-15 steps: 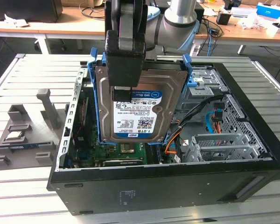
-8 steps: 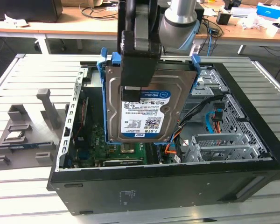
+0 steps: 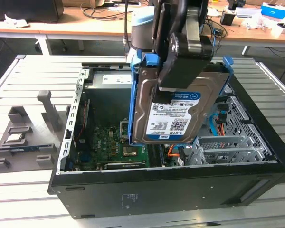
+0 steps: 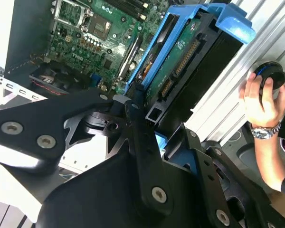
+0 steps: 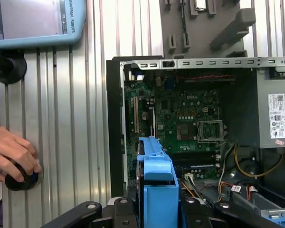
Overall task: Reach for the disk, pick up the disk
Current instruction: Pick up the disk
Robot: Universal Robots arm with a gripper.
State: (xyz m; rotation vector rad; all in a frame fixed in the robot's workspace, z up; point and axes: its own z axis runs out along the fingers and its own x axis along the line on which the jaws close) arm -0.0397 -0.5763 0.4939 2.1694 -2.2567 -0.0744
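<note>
The disk (image 3: 173, 114) is a silver hard drive with a white-and-blue label, framed by a blue plastic bracket. It hangs upright above the open computer case (image 3: 171, 187), clear of the drive bay. My gripper (image 3: 176, 78) is shut on its upper end, black fingers clamping both faces. The second wrist view shows the disk (image 4: 180, 52) edge-on with its connector side visible, running away from the gripper (image 4: 149, 126). The first wrist view shows the blue bracket (image 5: 156, 185) rising between the fingers (image 5: 121, 209), with the motherboard (image 5: 180, 114) far below.
A metal drive cage (image 3: 228, 142) with orange cables sits at the case's right in the exterior view. A grey parts fixture (image 3: 23, 137) lies on the slatted table at the left. A person's hand (image 5: 12, 154) rests on a black knob beside a teach pendant (image 5: 33, 23).
</note>
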